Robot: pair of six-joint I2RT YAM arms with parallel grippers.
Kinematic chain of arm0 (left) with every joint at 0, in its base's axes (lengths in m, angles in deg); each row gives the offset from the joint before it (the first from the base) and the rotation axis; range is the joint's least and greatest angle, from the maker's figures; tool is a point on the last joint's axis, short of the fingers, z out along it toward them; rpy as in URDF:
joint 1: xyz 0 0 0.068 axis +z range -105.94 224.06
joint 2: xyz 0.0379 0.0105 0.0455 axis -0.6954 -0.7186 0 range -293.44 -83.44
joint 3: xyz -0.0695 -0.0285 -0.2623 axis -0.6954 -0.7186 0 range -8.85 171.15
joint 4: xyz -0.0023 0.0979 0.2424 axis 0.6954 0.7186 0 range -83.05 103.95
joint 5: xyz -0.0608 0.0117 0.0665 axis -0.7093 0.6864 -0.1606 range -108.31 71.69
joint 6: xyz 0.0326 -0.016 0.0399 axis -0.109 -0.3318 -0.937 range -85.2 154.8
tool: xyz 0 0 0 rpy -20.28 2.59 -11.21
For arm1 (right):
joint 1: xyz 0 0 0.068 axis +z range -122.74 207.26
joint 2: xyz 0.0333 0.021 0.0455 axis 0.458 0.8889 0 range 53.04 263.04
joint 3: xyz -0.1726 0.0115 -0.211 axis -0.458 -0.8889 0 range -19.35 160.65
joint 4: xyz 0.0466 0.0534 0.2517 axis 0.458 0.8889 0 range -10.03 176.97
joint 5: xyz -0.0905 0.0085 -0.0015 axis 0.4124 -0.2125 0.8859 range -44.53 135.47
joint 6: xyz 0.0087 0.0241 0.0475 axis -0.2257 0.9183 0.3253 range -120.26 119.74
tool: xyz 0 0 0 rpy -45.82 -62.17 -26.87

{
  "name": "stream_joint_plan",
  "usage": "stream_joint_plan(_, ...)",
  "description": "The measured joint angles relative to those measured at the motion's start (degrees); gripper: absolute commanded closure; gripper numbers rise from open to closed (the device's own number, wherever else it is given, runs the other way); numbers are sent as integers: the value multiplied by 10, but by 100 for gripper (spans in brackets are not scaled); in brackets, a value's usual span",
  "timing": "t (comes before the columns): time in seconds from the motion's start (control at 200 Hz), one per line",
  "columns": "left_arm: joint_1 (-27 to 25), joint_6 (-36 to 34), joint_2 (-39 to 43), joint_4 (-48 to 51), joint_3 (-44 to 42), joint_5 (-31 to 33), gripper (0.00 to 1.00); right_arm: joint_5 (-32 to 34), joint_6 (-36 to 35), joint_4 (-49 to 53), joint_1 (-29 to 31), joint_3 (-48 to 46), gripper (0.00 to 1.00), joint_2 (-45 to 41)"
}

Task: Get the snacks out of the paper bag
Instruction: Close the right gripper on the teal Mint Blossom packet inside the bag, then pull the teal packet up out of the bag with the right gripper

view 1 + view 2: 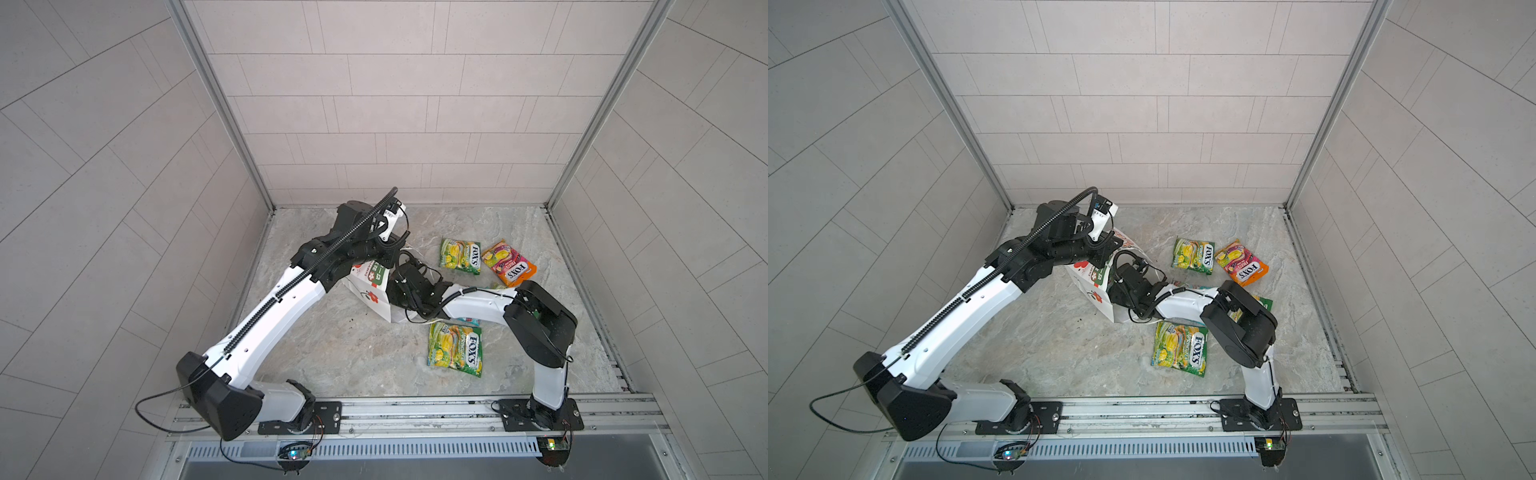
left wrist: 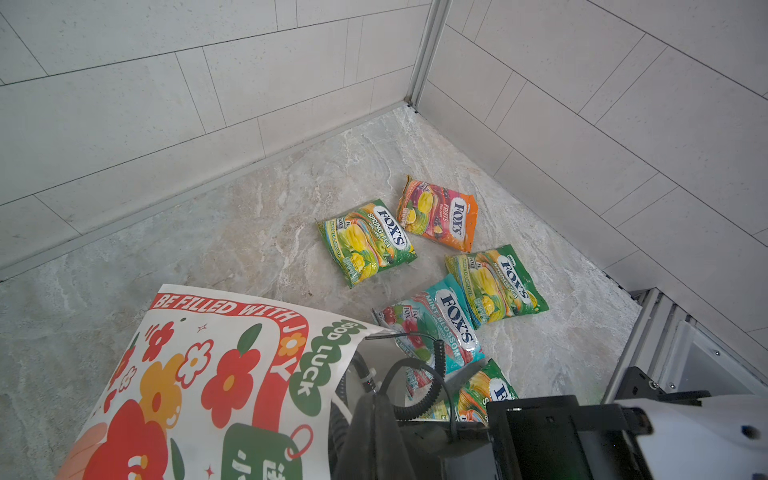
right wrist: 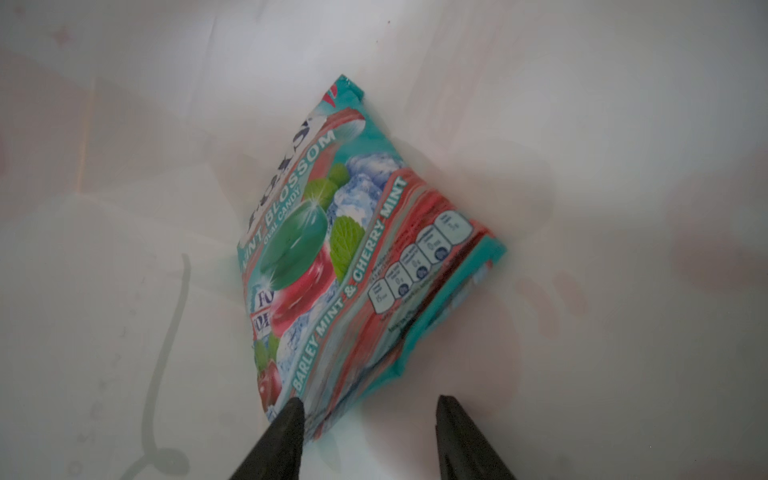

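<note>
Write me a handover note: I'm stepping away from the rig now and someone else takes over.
Left gripper: shut at the paper bag mouth; its hold is hidden.
Right gripper: open inside the bag, a corner of the inside Mint Blossom pouch between its jaws.
Done: five out: three Spring Tea pouches, Fruits pouch, outside Mint Blossom pouch.
Left: grip that inside pouch, lift it out.

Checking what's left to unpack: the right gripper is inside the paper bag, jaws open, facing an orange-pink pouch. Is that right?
Not quite: the colour is wrong. The right gripper, jaws open inside the paper bag, faces a teal-red pouch, as the right wrist view shows. The orange-pink pouch already lies out on the table.
</note>
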Motion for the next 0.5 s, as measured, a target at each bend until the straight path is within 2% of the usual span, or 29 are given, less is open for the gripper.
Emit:
stream_joint_plan(0.335,0,0,0,0,0,-2,100,26,35,-53,0,27,56,42)
stream_joint_plan(0.5,0,0,0,0,-2,-2,100,26,43,-106,-4,31,66,73)
